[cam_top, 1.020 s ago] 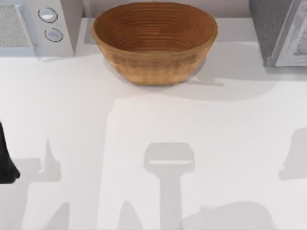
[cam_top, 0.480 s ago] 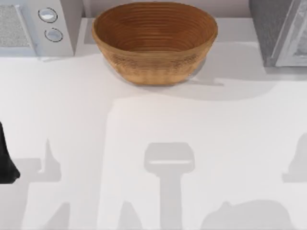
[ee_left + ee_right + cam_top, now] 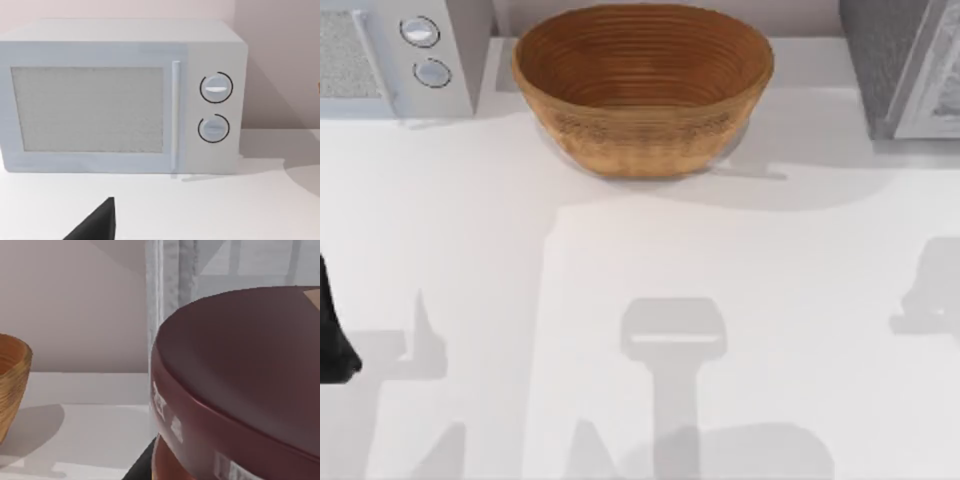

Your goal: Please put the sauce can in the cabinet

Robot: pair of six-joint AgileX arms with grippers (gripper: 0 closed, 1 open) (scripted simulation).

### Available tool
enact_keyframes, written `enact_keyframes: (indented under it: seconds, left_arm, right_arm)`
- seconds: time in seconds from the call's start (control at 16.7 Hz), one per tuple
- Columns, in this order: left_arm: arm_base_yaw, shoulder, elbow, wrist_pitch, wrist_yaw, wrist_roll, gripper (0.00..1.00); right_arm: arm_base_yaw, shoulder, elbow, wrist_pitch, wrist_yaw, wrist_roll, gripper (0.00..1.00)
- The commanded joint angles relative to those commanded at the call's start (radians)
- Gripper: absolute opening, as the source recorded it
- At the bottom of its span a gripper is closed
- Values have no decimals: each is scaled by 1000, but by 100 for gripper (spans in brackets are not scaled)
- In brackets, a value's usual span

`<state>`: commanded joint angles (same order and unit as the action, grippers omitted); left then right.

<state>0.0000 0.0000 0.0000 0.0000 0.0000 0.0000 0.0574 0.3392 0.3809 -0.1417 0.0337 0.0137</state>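
Two arms at tabletop [image 3: 620, 260]. Left arm [image 3: 332, 330] parked at left edge, facing microwave [image 3: 120, 97]; its fingers: cannot tell. Sauce can [image 3: 240, 385] looms close in right wrist view, maroon lid up, cabinet [image 3: 905, 65] behind at far right corner. Right fingers: cannot tell. Wicker basket [image 3: 642, 85] sits far-edge centre, unmoved. Arm shadows near right edge shifted since earlier.

My left arm [image 3: 332, 335] shows as a dark shape at the lower left edge of the top view, low over the worktop, parked.
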Motion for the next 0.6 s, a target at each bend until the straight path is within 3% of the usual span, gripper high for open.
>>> enact_keyframes:
  seconds: [0.6]
  left_arm:
    - [0, 0, 0, 0, 0, 0, 100]
  right_arm:
    - [118, 691, 1056, -249, 89, 13, 0]
